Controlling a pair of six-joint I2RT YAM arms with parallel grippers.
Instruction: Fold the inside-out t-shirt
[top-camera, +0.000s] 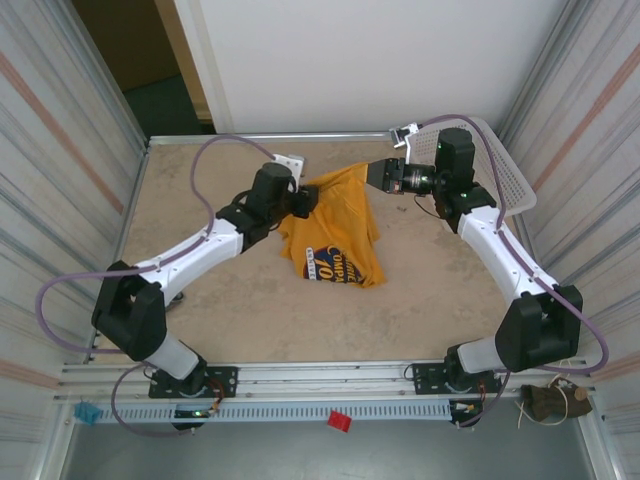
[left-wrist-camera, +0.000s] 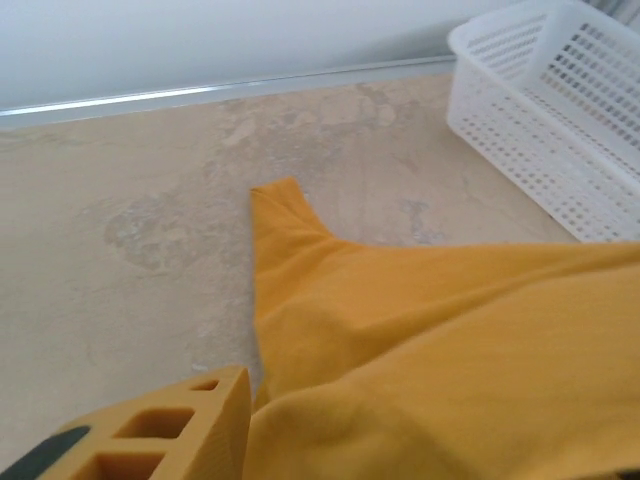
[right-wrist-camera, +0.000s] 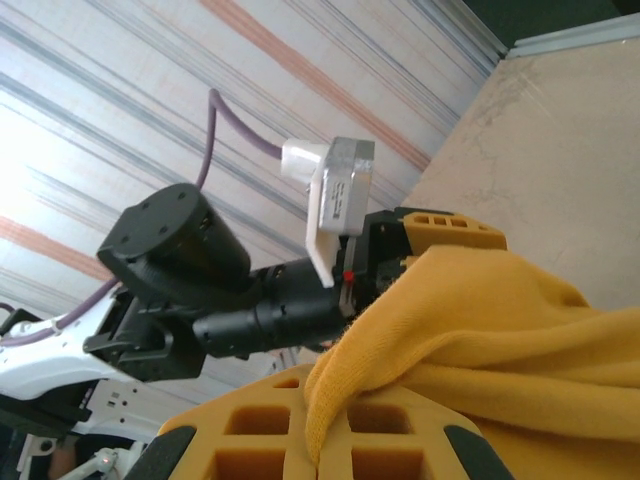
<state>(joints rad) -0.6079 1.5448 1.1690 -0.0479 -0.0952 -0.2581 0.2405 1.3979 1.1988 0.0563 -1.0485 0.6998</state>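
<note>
- A mottled beige desk (top-camera: 250, 320) with a metal rim, evenly lit.
- Behind the desk, a plain white wall (top-camera: 380, 60); past the desk's far-left corner, a dark opening (top-camera: 130, 50).
- Striped panels (top-camera: 50, 150) flank the desk's sides.

You have open table (top-camera: 300, 320) across the near half, between the two arm bases; a gripper passes there unobstructed. The far left corner is also bare. The inside-out t-shirt (top-camera: 335, 235) occupies the centre rear, spanning from the left gripper (top-camera: 305, 200) to the right gripper (top-camera: 373, 172); passage between them is blocked. The white basket (left-wrist-camera: 560, 110) takes the far right corner. The left arm (top-camera: 200, 250) lies across the left side. Walls (top-camera: 60, 150) close both flanks and the rear.
</note>
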